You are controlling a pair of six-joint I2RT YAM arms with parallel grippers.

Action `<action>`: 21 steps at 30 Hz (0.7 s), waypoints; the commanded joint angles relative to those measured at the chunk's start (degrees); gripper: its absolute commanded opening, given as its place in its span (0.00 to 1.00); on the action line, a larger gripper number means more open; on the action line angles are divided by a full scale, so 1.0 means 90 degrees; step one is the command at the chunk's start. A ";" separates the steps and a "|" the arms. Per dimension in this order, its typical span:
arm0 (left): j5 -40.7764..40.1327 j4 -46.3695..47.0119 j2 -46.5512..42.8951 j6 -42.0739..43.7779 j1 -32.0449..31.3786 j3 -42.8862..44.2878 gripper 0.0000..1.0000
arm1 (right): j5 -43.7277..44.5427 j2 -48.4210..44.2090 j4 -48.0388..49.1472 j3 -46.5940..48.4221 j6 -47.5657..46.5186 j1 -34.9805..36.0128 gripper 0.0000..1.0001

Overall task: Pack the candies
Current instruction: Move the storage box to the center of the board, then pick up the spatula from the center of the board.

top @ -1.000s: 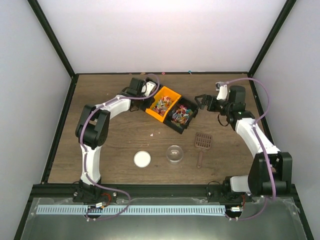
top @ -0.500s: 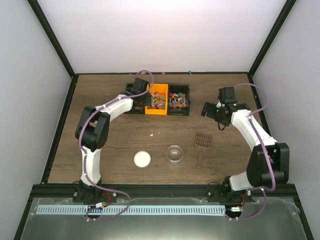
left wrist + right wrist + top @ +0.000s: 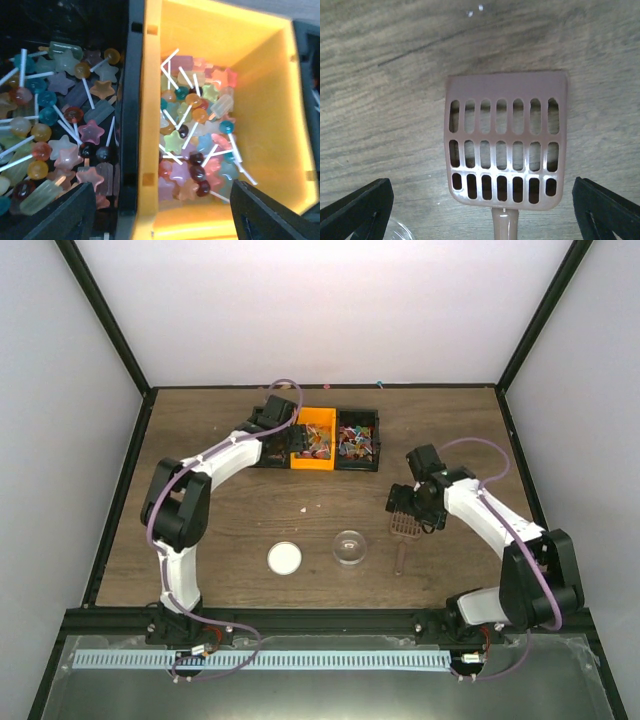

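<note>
Both black bin (image 3: 131, 75) and orange bin (image 3: 270, 100) hold candies (image 3: 190, 145); your left gripper (image 3: 162, 186) and right gripper (image 3: 481, 181) gape empty.

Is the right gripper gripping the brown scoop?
No, the right gripper stands wide open above the brown scoop, which lies on the table.

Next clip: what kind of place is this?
Most likely a lab robot cell, not a home: plain white panel walls in a black frame enclose a brown wood-grain tabletop, and the left arm and right arm are bolted to a dark rail at its near edge.
</note>
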 commanded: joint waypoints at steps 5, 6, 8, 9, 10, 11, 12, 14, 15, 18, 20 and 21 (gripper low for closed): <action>-0.0108 0.0003 -0.0915 0.0097 -0.0040 -0.0200 0.83 | 0.0273 0.0457 0.0204 -0.0245 0.0293 0.0172 1.00; -0.0128 -0.0015 -0.0932 0.0127 -0.0038 -0.0214 0.84 | 0.0304 0.0538 0.0221 -0.0230 0.0290 0.0176 1.00; -0.0121 -0.0046 -0.0943 0.0192 -0.0046 -0.0229 0.84 | 0.0321 0.0662 0.0289 -0.0235 0.0265 0.0174 1.00; -0.0115 -0.0056 -0.0947 0.0208 -0.0046 -0.0237 0.85 | 0.0302 0.0736 0.0362 -0.0249 0.0247 0.0173 1.00; -0.0093 -0.0044 -0.0948 0.0240 -0.0039 -0.0255 0.85 | 0.0298 0.0812 0.0439 -0.0261 0.0228 0.0176 1.00; -0.0064 -0.0025 -0.0956 0.0286 -0.0040 -0.0267 0.86 | 0.0298 0.0897 0.0474 -0.0253 0.0217 0.0180 1.00; -0.0053 -0.0033 -0.0950 0.0334 -0.0043 -0.0261 0.87 | 0.0326 0.0971 0.0493 -0.0236 0.0190 0.0179 1.00; -0.0073 -0.0068 -0.0924 0.0409 -0.0046 -0.0242 0.87 | 0.0385 0.1090 0.0548 -0.0205 0.0152 0.0180 1.00; -0.0080 -0.0079 -0.0910 0.0449 -0.0046 -0.0226 0.88 | 0.0420 0.1161 0.0564 -0.0185 0.0122 0.0173 0.99; -0.0090 -0.0124 -0.0868 0.0538 -0.0041 -0.0220 0.88 | 0.0408 0.1294 0.0636 -0.0208 0.0081 0.0180 0.96; -0.0109 -0.0210 -0.0813 0.0537 -0.0039 -0.0168 0.88 | 0.0367 0.1353 0.0658 -0.0210 0.0064 0.0171 0.92; -0.0097 -0.0285 -0.0777 0.0542 -0.0032 -0.0128 0.88 | 0.0354 0.1342 0.0644 -0.0194 0.0079 0.0182 0.89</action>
